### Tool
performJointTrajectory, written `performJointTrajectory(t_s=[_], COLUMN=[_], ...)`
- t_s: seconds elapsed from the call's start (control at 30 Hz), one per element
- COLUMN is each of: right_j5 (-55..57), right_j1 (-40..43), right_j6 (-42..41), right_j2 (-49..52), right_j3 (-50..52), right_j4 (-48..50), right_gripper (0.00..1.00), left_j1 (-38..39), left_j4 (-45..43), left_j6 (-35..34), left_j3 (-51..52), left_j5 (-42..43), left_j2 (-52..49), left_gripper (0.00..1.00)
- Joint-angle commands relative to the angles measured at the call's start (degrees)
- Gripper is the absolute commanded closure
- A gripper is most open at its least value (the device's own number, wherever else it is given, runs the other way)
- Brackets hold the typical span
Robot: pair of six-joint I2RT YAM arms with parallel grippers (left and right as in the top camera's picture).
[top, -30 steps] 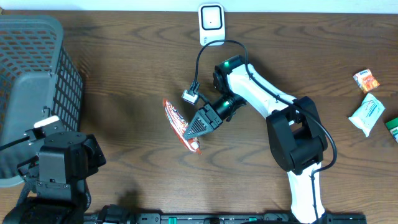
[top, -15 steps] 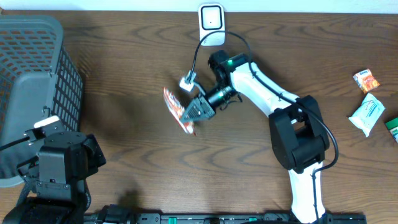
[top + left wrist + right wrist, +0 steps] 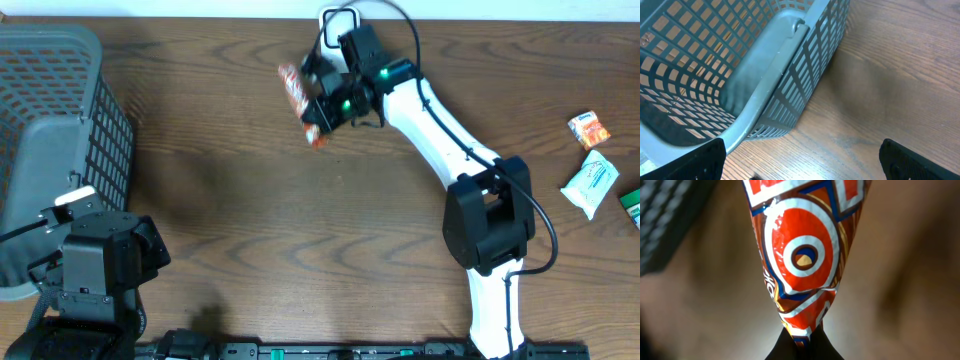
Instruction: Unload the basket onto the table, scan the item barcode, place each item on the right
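Dark wood table (image 3: pixel 230 220), grey basket (image 3: pixel 60 120) at left, white scanner (image 3: pixel 340 30) at back, packets (image 3: pixel 588 185) right

Overhead top-down; right wrist close on packet (image 3: pixel 801 255)

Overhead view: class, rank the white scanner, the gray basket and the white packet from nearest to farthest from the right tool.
1. white scanner, at the table's far edge, just beyond the right tool, which grips the orange snack wrapper.
2. gray basket, far left.
3. white packet, far right.
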State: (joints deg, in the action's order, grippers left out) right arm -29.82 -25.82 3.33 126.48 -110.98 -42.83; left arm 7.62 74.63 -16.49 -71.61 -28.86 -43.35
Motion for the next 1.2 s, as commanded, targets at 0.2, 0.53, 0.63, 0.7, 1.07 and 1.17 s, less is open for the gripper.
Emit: performJointTrajectory(t_s=[0.2, 0.53, 0.63, 0.7, 1.07, 1.17], right_j5=[19.41, 26.95, 28.48, 28.46, 34.45, 34.49], right_j1=[1.49, 3.65, 4.07, 4.31, 4.85, 4.85], right_j6=[-0.9, -0.07, -0.07, 0.15, 0.13, 0.35], right_j2=[-0.02, 4.17, 8.41, 12.41, 27.78, 27.78], right_j3=[-5.4, -6.95, -11.8, -17.29, -36.81, -36.81], right_j4=[5.73, 15.23, 15.43, 14.64, 4.72, 2.84], right_gripper=[0.99, 0.99, 0.99, 0.99, 0.99, 0.99], left_j1=[0.13, 0.13, 0.13, 0.13, 0.13, 0.13], left_j4=[0.15, 0.15, 0.15, 0.15, 0.15, 0.15], left_j6=[0.28, 0.28, 0.28, 0.28, 0.28, 0.28], left_j3=[-0.09, -0.09, -0.09, -0.07, -0.09, -0.09], left_j5=[-0.76, -0.76, -0.76, -0.76, -0.76, -0.76], left_j2=[-0.04, -0.04, -0.04, -0.04, -0.04, -0.04], left_gripper=[0.02, 0.02, 0.02, 0.02, 0.02, 0.02])
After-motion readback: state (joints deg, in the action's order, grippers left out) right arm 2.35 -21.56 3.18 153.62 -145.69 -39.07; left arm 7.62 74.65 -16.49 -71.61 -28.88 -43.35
